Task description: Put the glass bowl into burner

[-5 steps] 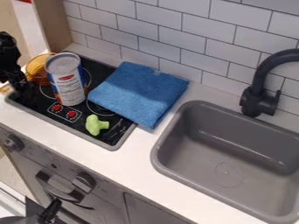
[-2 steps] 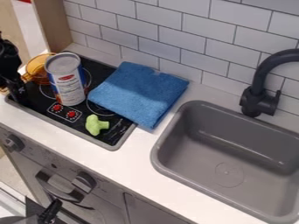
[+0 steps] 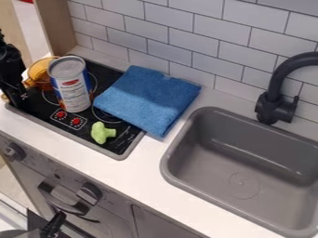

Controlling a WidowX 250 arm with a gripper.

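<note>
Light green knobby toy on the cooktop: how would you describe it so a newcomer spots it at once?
Left of the grey sink is a black cooktop set in the white counter. Near its right end, beside two red dials, lies a small, stubby green toy. Its colour separates it from the folded blue cloth behind.

Colours, clock positions by view: bowl (image 3: 40, 67) at 10 amber, see-through. Can (image 3: 73, 92) at 10: white/blue label, red patch, grey lid. Gripper (image 3: 16, 99) at 9, black. Stove top (image 3: 124, 135) black, white rings, red dials (image 3: 76, 121), grey rim. Toy (image 3: 101, 133) at 8, light green. Towel (image 3: 149, 97) at 11, plain blue. Sink (image 3: 248, 162) at 4, grey. Tap (image 3: 271, 103) near 3, blackish. Counter (image 3: 140, 174) white. Tiles (image 3: 180, 28) at 12: pale grey brick pattern, dark joints.
</note>
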